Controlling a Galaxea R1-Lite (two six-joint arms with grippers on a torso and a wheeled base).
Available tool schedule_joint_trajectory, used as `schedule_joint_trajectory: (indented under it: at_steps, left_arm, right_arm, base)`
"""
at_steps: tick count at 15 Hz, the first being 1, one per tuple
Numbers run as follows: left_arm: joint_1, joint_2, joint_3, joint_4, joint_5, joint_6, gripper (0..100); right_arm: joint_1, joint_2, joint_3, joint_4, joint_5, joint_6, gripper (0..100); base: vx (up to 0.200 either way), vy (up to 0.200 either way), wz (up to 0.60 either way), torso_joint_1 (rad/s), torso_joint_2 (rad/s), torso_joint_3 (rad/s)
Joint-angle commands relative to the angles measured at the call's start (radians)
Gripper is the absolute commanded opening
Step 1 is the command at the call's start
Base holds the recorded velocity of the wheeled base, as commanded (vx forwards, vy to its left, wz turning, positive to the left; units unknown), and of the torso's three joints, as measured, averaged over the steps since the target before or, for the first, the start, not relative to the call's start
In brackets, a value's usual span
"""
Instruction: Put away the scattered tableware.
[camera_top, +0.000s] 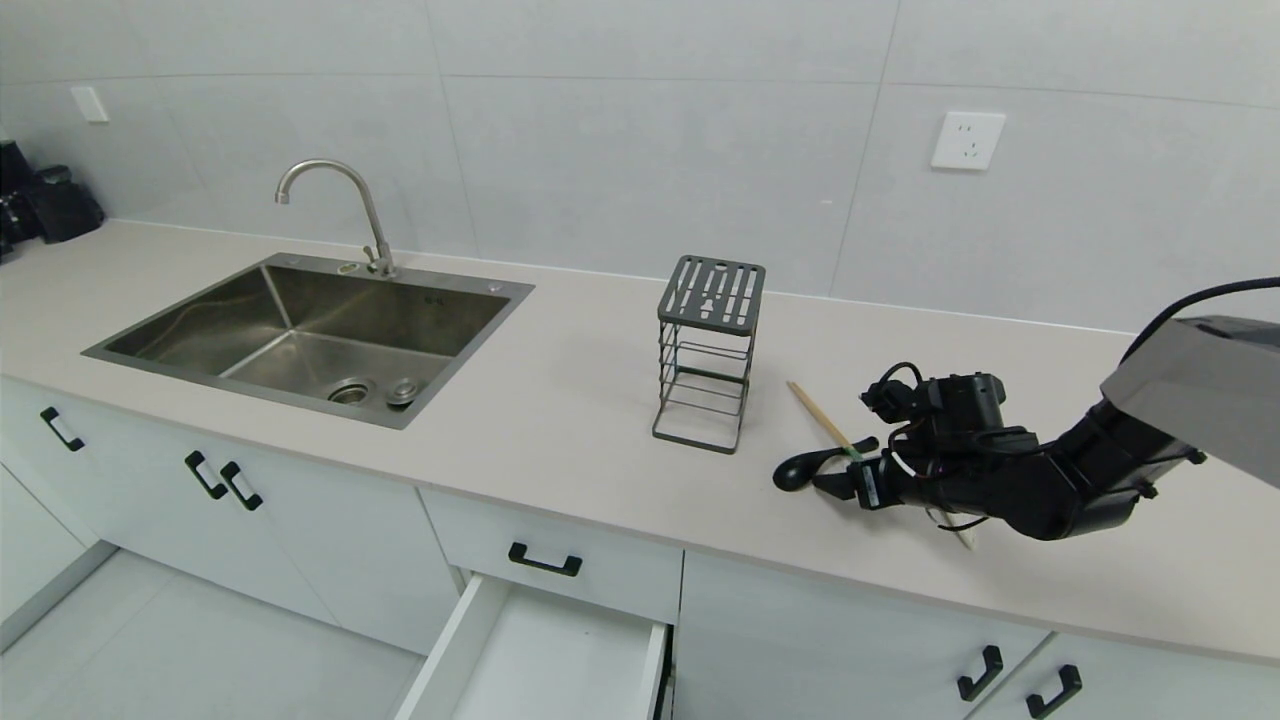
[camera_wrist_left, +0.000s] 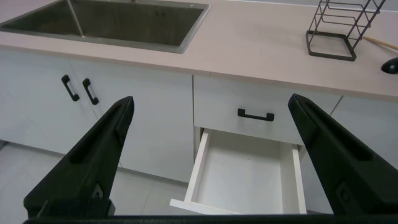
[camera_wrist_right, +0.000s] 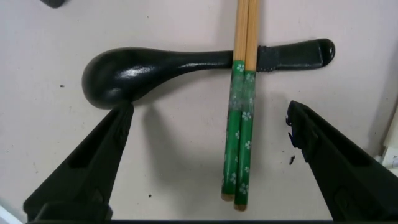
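Black spoon (camera_wrist_right: 155, 65), green flower-patterned chopsticks (camera_wrist_right: 242, 112)

This place is a kitchen. A stainless steel sink (camera_top: 400, 315) with a curved faucet (camera_top: 372, 225) is set into a pale countertop (camera_top: 570, 400) along a wall (camera_top: 640, 150) of large grey tiles with a power socket (camera_top: 967, 140). Below are white cabinets (camera_top: 330, 540) with black handles (camera_top: 545, 562) and one open drawer (camera_top: 550, 665). A dark wire rack (camera_top: 711, 291) stands on the countertop, near a black spoon (camera_wrist_right: 143, 71) and chopsticks (camera_wrist_right: 242, 112).

No legible txt, labels or nos. anywhere in view.
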Motion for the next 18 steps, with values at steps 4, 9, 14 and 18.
schedule_joint_trajectory:
  at_steps: [4,9,14,18]
  left_arm:
    - [0.0,0.001,0.0,0.0,0.001,0.0,100]
    - [0.0,0.001,0.0,0.0,0.001,0.0,100]
    - [0.0,0.001,0.0,0.0,-0.001,0.0,100]
    - [0.0,0.001,0.0,0.0,0.001,0.0,100]
  right_arm:
    - [-0.001,0.008,-0.013,0.001,-0.001,-0.001,0]
    - [-0.054,0.014,-0.028,0.0,-0.002,-0.001,0]
    - [-0.062,-0.118,0.028,-0.04,-0.002,-0.004,0]
    - [-0.05,-0.293,0.219,-0.1,-0.001,-0.008,0]
  base:
    - [0.0,0.0,0.0,0.0,0.0,0.0]
    - [0.0,0.0,0.0,0.0,0.0,0.0]
    - [0.0,0.0,0.0,0.0,0.0,0.0]
    - [0.0,0.0,0.0,0.0,0.0,0.0]
